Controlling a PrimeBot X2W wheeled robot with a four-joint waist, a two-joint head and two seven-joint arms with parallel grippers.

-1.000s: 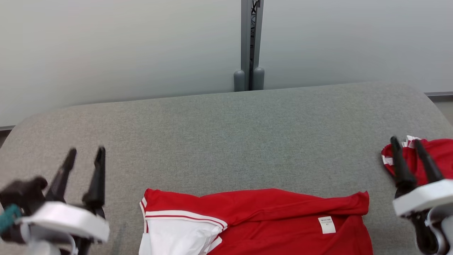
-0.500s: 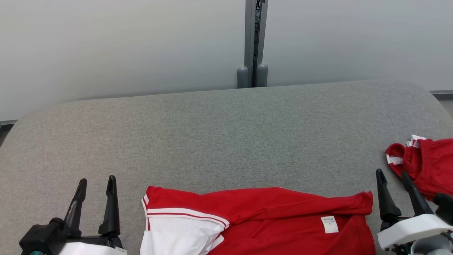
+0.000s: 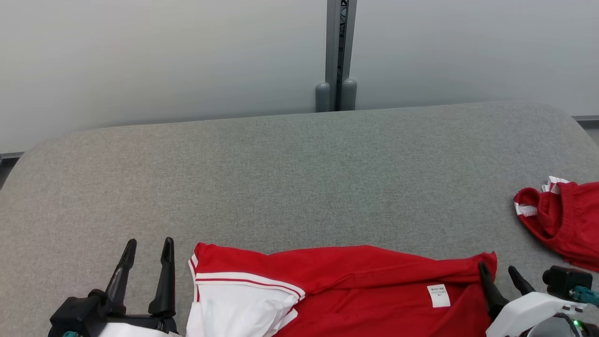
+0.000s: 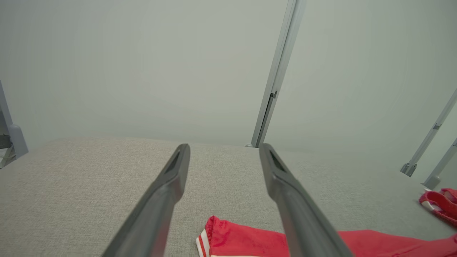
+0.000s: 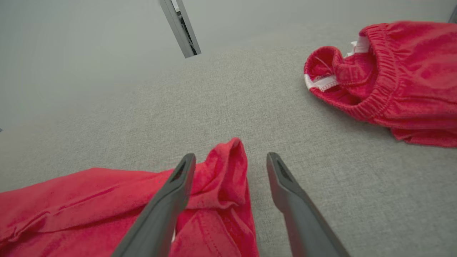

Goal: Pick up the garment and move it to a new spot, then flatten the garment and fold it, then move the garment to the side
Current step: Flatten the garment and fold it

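A red garment (image 3: pixel 355 281) with a white panel and white stripes lies on the grey surface (image 3: pixel 299 178) at the head view's bottom middle. Its striped left corner (image 4: pixel 214 237) shows in the left wrist view and its rumpled right corner (image 5: pixel 225 178) in the right wrist view. My left gripper (image 3: pixel 147 245) stands open just left of the garment's left edge, nothing between its fingers. Over the garment's right corner my right gripper (image 3: pixel 497 271) is open, one finger (image 5: pixel 167 200) above the cloth. In the wrist views both grippers (image 4: pixel 223 148) (image 5: pixel 230 157) show spread jaws.
A second red garment (image 3: pixel 561 220) with an elastic waistband lies bunched at the right edge, also in the right wrist view (image 5: pixel 385 82). A pale wall with a grey post (image 3: pixel 338 51) stands behind the grey surface's far edge.
Both grippers have drawn back toward the near edge and come in to the garment's two corners. The right one left the bunched garment. The head camera shifted slightly.
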